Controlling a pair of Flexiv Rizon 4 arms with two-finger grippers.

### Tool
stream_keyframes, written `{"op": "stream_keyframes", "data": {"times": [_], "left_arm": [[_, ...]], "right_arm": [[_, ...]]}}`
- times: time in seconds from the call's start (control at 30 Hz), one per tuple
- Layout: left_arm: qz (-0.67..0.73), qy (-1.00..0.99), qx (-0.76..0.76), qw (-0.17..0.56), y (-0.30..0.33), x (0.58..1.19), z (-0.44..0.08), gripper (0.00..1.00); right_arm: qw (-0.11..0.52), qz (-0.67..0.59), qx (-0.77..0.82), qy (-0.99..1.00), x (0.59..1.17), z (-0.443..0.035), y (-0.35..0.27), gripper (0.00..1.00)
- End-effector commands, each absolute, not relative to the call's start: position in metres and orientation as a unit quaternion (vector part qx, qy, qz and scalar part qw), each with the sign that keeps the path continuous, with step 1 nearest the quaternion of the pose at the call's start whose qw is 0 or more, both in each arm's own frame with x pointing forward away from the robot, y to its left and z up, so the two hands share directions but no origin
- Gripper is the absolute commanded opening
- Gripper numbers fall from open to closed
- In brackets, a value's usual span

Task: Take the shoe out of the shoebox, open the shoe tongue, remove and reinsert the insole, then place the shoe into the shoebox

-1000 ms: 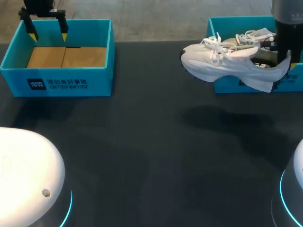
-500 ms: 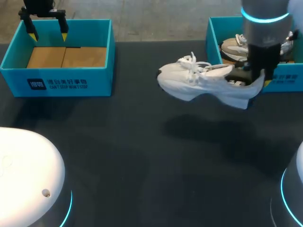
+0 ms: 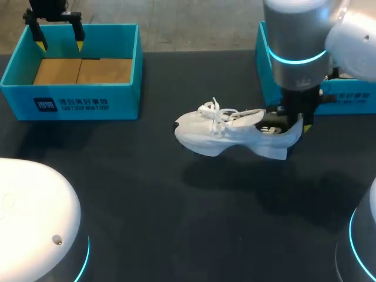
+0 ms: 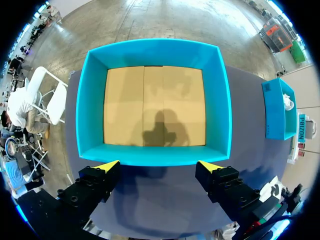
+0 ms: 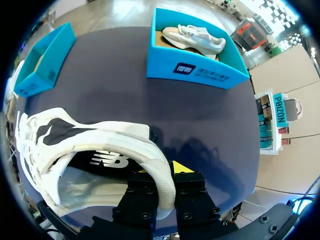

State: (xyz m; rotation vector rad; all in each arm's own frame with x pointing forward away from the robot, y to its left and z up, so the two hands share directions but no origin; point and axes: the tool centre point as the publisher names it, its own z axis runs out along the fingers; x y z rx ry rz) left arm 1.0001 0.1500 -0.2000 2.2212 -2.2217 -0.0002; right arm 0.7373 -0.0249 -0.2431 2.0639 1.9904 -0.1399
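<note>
Robot lab cell — dark bench [image 3: 147, 194], teal shoebox [image 3: 70, 104] at far left corner, second shoebox [image 3: 346, 100] far right, cyan-ringed left arm base [image 3: 29, 211] and right arm base [image 3: 367, 235] at near corners.

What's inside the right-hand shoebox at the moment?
The right wrist view shows one pale shoe lying in the shoebox on its brown floor. In the head view my right arm covers most of the box's inside.

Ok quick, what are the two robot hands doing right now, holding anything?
Left gripper: open, holding nothing, above the empty blue shoebox.
Right gripper: shut on the heel of the white sneaker.
</note>
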Motion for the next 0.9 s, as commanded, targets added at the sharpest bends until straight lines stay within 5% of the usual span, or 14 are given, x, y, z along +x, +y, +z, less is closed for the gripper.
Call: {"op": "stream_keyframes", "data": {"times": [0.03,0.9], "left_arm": [[0.000,-0.707,0.707,0.000,0.150,1.000,-0.200,1.00],[0.000,-0.707,0.707,0.000,0.150,1.000,-0.200,1.00]], "right_arm": [[0.142,-0.047,0.708,0.690,0.737,-0.254,-0.011,0.00],[0.157,-0.103,0.671,0.718,0.704,-0.307,0.016,0.00]]}}
